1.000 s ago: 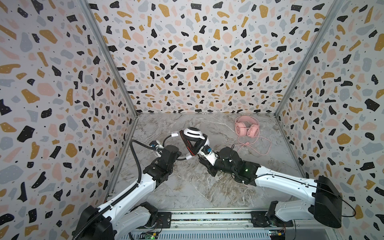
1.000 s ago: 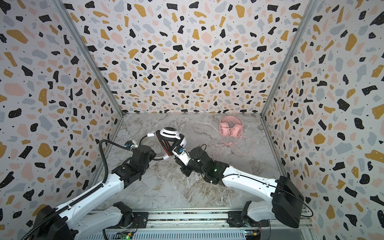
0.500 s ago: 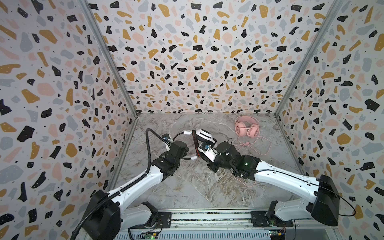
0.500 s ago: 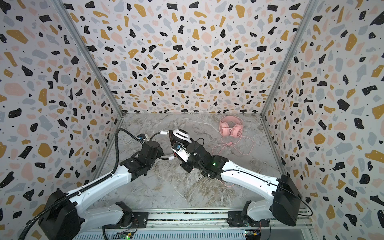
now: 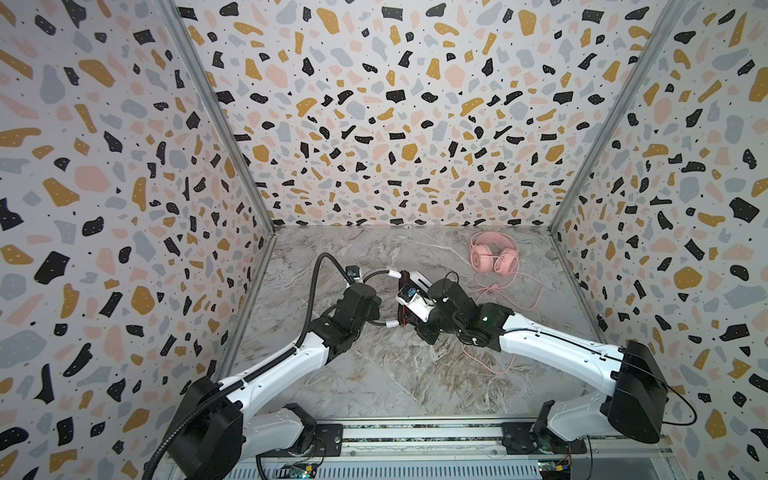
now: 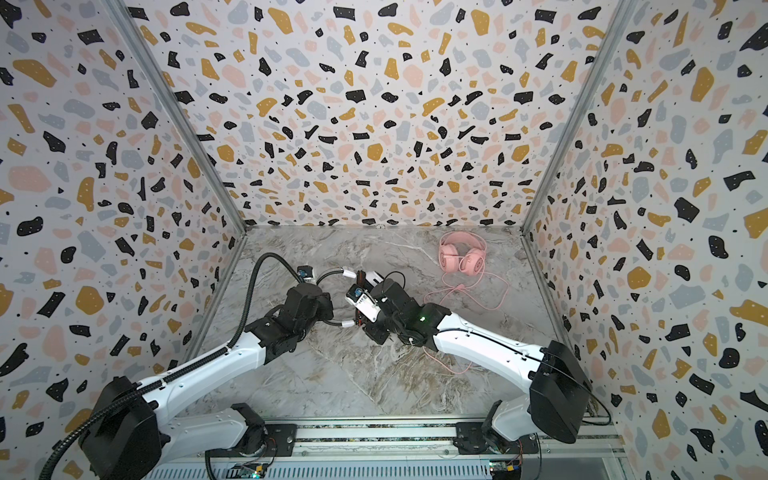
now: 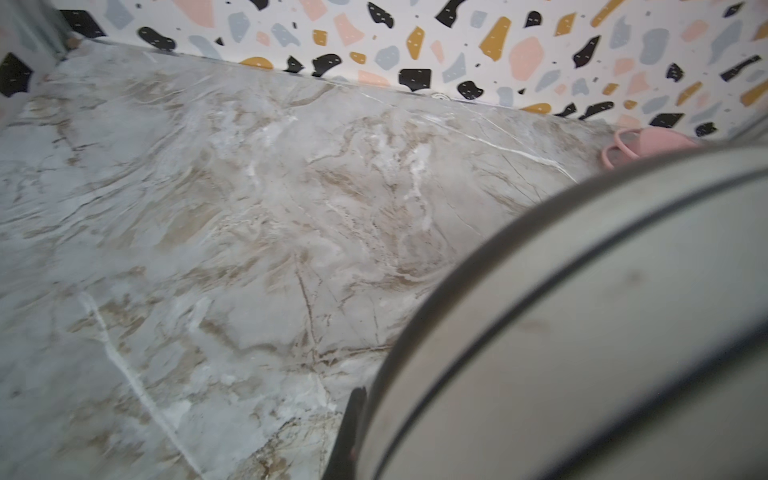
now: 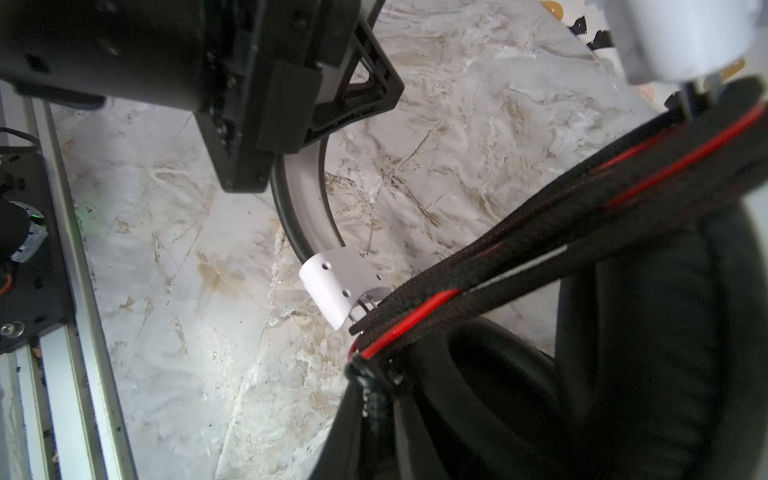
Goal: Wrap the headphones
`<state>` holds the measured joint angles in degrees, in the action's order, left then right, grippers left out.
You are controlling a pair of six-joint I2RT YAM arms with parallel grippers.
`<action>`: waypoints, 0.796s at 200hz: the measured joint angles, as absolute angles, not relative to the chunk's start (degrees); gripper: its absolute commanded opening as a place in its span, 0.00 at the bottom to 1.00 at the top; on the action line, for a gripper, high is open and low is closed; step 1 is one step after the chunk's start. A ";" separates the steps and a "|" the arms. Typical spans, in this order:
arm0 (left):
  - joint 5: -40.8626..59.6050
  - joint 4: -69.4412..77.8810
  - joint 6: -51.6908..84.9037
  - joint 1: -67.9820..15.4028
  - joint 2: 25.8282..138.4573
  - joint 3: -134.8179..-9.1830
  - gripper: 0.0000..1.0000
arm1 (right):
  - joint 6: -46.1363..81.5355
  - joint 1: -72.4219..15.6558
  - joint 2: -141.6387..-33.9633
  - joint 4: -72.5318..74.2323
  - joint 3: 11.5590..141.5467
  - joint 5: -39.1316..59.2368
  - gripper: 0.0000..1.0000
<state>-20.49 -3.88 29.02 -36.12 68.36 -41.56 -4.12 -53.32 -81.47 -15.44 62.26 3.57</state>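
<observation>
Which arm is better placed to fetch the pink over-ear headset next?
Right, probably. The pink over-ear headset lies at the back on the right arm's side, its pink cable trailing past that arm. The left gripper is shut on the grey headband of the white-and-black headset, farther away.

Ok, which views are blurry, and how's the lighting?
Left wrist view: white headset too close, badly blurred, table soft. Right wrist view: strap blurred, end cap sharp. Both top views: sharp, evenly lit, pink headset clear.
</observation>
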 measured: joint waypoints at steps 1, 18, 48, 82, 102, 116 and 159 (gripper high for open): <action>-20.32 -3.81 28.86 -36.12 68.36 -41.54 0.00 | -4.12 -53.28 -81.47 -15.49 62.26 3.62 0.05; -18.35 -3.05 26.65 -36.12 68.07 -41.36 0.00 | -4.16 -52.88 -81.49 -16.45 62.33 3.84 0.06; -16.73 -2.74 23.88 -36.12 66.67 -41.08 0.00 | -4.69 -52.86 -81.80 -17.47 63.37 2.35 0.09; -15.79 -1.98 22.26 -36.12 66.24 -41.08 0.00 | -5.50 -52.82 -81.93 -18.09 64.16 0.73 0.14; -15.20 -2.09 22.02 -36.12 66.65 -41.08 0.00 | -5.76 -52.80 -81.93 -18.59 64.16 0.51 0.17; -14.46 -2.61 21.67 -36.12 67.20 -41.08 0.00 | -5.93 -52.40 -81.95 -18.87 64.27 0.45 0.18; -12.49 -3.84 21.26 -36.25 67.48 -41.01 0.00 | -6.35 -51.11 -82.43 -20.01 64.88 0.73 0.18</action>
